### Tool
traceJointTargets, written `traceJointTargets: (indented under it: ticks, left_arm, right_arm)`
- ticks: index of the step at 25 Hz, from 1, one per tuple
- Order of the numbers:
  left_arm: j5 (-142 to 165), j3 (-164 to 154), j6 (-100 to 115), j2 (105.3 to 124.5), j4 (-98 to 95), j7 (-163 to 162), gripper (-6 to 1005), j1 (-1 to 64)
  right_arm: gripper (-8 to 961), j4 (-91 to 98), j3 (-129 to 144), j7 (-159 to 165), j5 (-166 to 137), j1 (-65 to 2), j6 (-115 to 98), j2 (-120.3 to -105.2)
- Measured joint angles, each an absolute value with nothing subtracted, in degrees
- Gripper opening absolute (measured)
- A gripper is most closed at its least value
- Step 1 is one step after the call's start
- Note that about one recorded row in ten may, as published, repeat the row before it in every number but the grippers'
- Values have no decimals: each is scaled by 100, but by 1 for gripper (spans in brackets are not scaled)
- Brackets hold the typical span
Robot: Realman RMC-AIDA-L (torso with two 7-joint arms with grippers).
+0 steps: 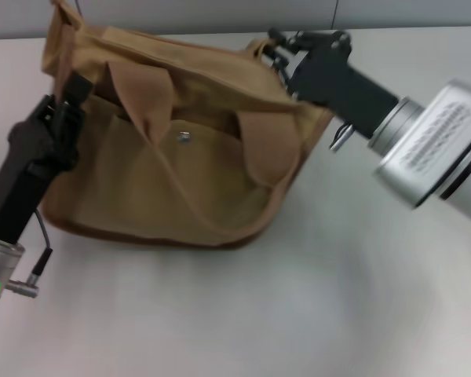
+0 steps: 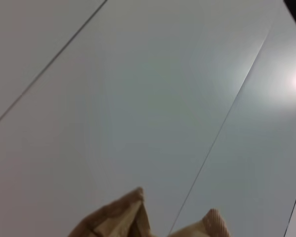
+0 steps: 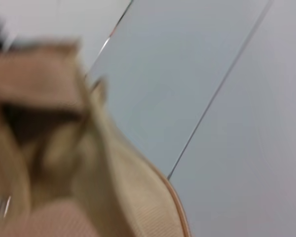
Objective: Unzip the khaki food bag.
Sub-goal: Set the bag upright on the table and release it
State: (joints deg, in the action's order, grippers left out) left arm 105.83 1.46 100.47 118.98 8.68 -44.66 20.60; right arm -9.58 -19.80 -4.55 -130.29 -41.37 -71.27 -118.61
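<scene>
The khaki food bag point(image 1: 180, 188) lies on the white table, its front pocket with the silver snap point(image 1: 184, 137) facing me. Its one wide strap handle flops over the front. My left gripper point(image 1: 69, 98) holds the bag's raised top left corner. My right gripper point(image 1: 279, 49) is at the bag's top right corner, by the end of the top edge. The zipper itself does not show clearly. Tan fabric tips point(image 2: 118, 217) reach into the left wrist view. The right wrist view shows the blurred bag point(image 3: 113, 187) with a dark gap in it.
The white table point(image 1: 337, 298) stretches in front of the bag and to its right. A grey wall point(image 1: 220, 12) rises behind the bag. My right arm's silver forearm point(image 1: 432, 141) hangs over the table's right side.
</scene>
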Motion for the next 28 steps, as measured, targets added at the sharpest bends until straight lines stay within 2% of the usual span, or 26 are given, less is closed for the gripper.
traceJointTargets:
  ticks: [8,16,21,25,28]
  left_arm:
    - [10584,-456,9181,11916,922,-4473,256,2341]
    - [10580,-809,8937,11897,951,-4524,262,2393]
    - [10591,-885,9449,11873,802,-4508,266,2293]
    - [10591,-991,10175,11884,594,-4304,269,2168]
    - [10592,-1053,10529,11870,311,-4272,473,2100]
  right_arm:
    - [91,-59,-1878,2125,-13034,-4392,-8263,-11834]
    - [89,45,-1956,2218,-12985,-4245,-8186,-11922]
    - [189,55,-2052,2418,-12960,-4098,-8232,-11907]
    - [361,123,-2068,2808,-12956,-4005,-8417,-11859]
    - [487,275,-2079,3210,-12955,-3857,-8818,-11831]
